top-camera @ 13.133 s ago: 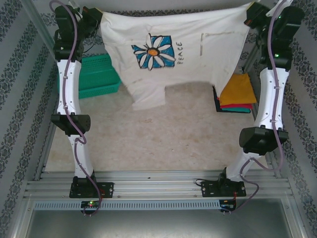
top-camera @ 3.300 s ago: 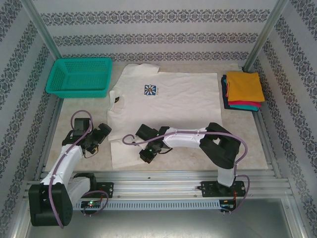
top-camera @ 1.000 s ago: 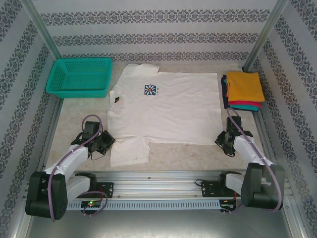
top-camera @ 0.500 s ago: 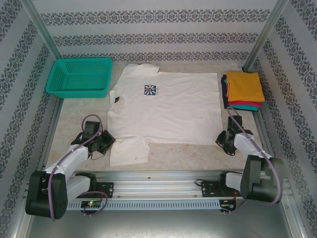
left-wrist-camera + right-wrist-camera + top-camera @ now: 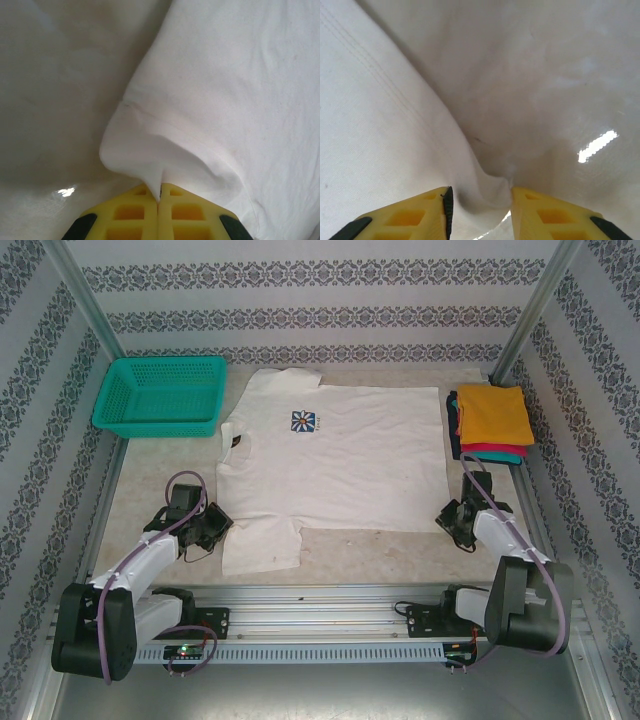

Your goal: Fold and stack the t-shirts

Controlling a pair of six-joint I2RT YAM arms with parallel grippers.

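The white shirt (image 5: 340, 460) lay spread flat, print (image 5: 305, 422) up, across the middle of the table (image 5: 380, 550), collar toward the left and hem toward the right. Its near sleeve (image 5: 262, 543) reached toward the near edge. The left gripper (image 5: 222, 525) sat low at the outer edge of that sleeve. In the left wrist view its yellow fingers (image 5: 130, 215) were pressed together, and a raised fold of the white shirt (image 5: 225, 90) was pinched between them at the gripper (image 5: 159, 192). The cloth was lifted into a small ridge just ahead of the tips. The right gripper (image 5: 448, 521) sat low at the shirt's near right corner, by the hem. In the right wrist view its fingers (image 5: 420, 210) stood apart, and the stitched corner of the white shirt (image 5: 380, 125) curled down into the gap at the gripper (image 5: 481, 192). Whether either right pad touched the cloth could not be determined. Bare table showed to the right of that corner. A stack (image 5: 490, 425) of folded shirts stood just beside the hem at the far right of the table. It had an orange shirt (image 5: 495, 412) on top, a red shirt (image 5: 497, 451) below it and a dark teal edge at the bottom; the count of layers could not be confirmed. The basket (image 5: 108, 405) stood at the far left, near the collar and apart from it, with its mesh floor fully in sight. Both arms reached forward from the near side of the table to the shirt.
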